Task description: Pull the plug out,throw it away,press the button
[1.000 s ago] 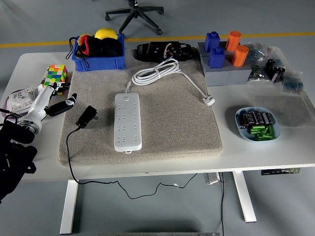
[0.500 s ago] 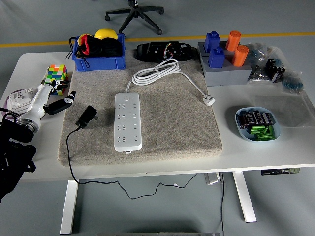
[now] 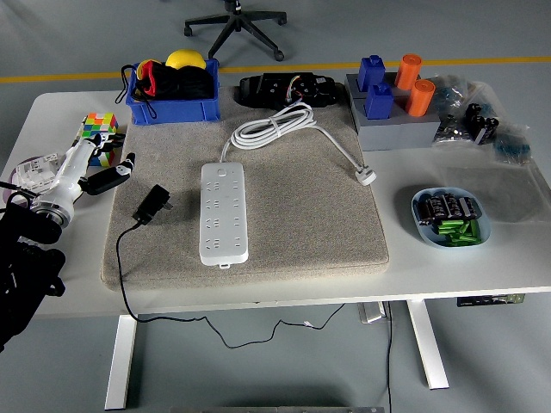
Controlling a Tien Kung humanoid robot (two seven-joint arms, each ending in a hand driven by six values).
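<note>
Plug (image 3: 152, 203): black, lying free on the grey mat (image 3: 301, 232), just left of the white power strip (image 3: 224, 212), not in any socket.
Long axis: diagonal, prongs toward the strip.
Left hand (image 3: 102, 169): at the mat's left edge, fingers loosely spread, holding nothing.
Relation: plug lies near the hand, to its lower right.
Nearer arm: left; right arm unseen.
Button: at the strip's far end, judged not yet pressed.

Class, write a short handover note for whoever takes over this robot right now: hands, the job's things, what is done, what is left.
Left hand: open, holding nothing, at the mat's left edge. Right hand: out of view.
Black plug: lying loose on the grey mat, left of the white power strip, its cable trailing off the table.
Done: plug is out and dropped.
Left: pressing the strip's button.
</note>
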